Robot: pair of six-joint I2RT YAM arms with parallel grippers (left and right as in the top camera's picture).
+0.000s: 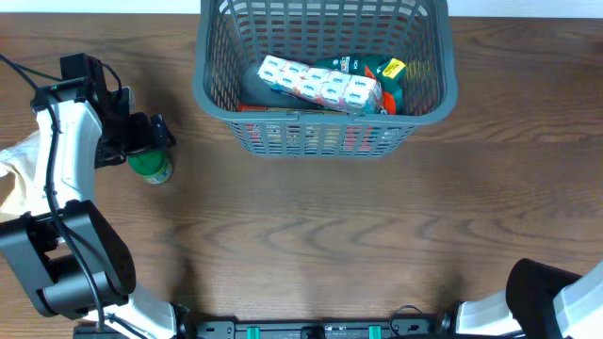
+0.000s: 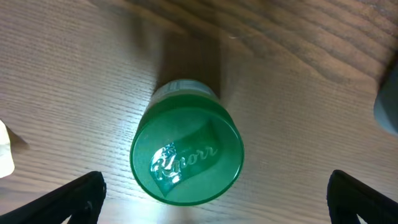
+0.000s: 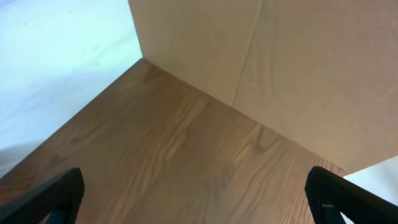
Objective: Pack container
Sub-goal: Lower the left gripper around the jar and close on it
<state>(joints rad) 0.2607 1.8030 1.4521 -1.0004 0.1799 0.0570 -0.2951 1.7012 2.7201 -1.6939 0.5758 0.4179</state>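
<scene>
The left claw stands wide open above a green-lidded jar. Its two fingertips are well clear of the lid on either side and hold nothing. The right claw is just as wide open and empty over bare wood. Only its dark tips show at the lower corners of its own camera. From overhead it is out of sight, with just part of the right arm showing at 5 o'clock.

The jar stands upright at 9 o'clock on the surface. The left arm partly covers it from above, and its lid hides most of its body in the wrist view. The lid's raised lettering reads "Knorr".

The container sits at 12 o'clock, its far rim cut off by the frame edge. In it a white multipack lies slantwise on top. A green packet with a yellow tag is just behind it towards 1 o'clock. Red and orange things beneath them show through the slats and above the near rim but are too hidden to name.
</scene>
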